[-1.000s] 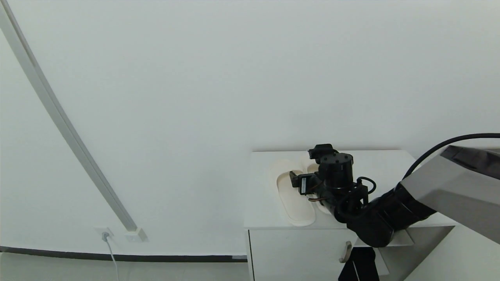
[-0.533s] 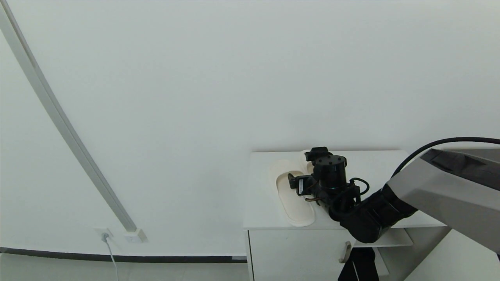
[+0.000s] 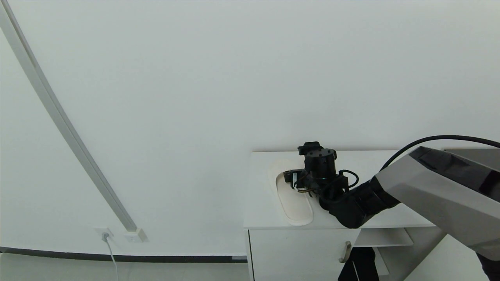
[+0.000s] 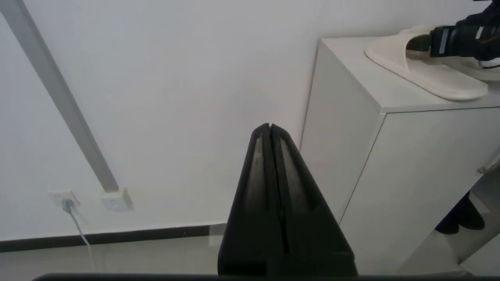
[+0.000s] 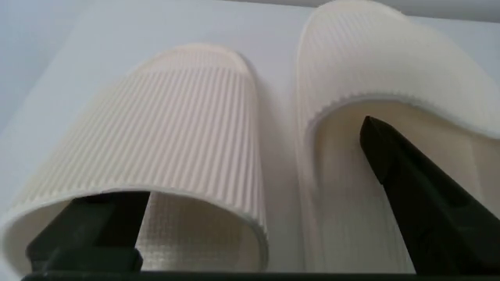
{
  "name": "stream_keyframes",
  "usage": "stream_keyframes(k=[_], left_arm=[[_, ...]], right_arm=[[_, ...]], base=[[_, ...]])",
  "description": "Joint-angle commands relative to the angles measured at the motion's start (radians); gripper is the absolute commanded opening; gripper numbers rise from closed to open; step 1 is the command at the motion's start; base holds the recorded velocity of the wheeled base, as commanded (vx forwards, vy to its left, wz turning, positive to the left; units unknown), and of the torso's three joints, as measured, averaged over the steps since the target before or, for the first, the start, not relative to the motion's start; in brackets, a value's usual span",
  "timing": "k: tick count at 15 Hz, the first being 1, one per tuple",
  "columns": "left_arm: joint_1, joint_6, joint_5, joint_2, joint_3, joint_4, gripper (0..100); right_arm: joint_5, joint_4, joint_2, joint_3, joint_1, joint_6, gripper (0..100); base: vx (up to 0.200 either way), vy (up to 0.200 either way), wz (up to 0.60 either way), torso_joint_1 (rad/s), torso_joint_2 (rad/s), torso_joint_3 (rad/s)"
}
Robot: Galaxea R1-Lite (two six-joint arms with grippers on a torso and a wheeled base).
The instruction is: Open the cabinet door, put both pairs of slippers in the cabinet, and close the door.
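A pair of cream slippers lies side by side on top of the white cabinet [image 3: 265, 210]. The left slipper [image 3: 293, 199] shows along its length; my right arm covers most of the other. My right gripper [image 3: 302, 175] is low over their toe straps. In the right wrist view it [image 5: 246, 168] is open, with one finger under the ribbed strap of one slipper [image 5: 180, 125] and the other finger [image 5: 422, 203] inside the second slipper [image 5: 375, 62]. My left gripper [image 4: 271, 136] hangs shut and holds nothing, off to the cabinet's [image 4: 406, 179] left.
The cabinet's left door [image 3: 297, 253] with its handle [image 3: 345, 251] is closed. The right side stands open, showing a shelf [image 3: 384, 238] and something dark [image 3: 359, 265] below it. A wall is close behind. A slanted cable duct [image 3: 62, 121] and a socket [image 3: 104, 235] are at left.
My right arm has pushed forward and to the left over the cabinet top, carrying the gripper deeper into the slippers' toe ends. The right slipper is now mostly covered.
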Motion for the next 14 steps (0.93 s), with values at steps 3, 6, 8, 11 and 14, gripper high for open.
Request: stream_keyframes(k=[3,6,8,11,14], left_arm=[[0.000,0.000,0.000,0.001,0.001,0.000,0],[0.000,0.000,0.000,0.001,-0.001,0.000,0],[0.001,0.000,0.000,0.001,0.001,0.000,0],[0.000,0.000,0.000,0.001,-0.001,0.000,0],[0.000,0.003,-0.001,0.001,-0.001,0.000,0]], right_arm=[[-0.001,0.005,0.017,-0.022,-0.001,0.000,0],[-0.001,0.006,0.020,-0.036,-0.001,-0.004,0],[-0.001,0.006,0.015,-0.031,-0.001,-0.004,0],[0.001,0.002,-0.075,0.036,0.000,-0.004,0],[0.050,0.002,-0.256,0.214,0.030,-0.004,0]], base=[[0.000,0.000,0.00,0.000,0.00,0.000],[0.000,0.000,0.00,0.000,0.00,0.000],[0.000,0.000,0.00,0.000,0.00,0.000],[0.000,0.000,0.00,0.000,0.00,0.000],[0.000,0.000,0.00,0.000,0.00,0.000]])
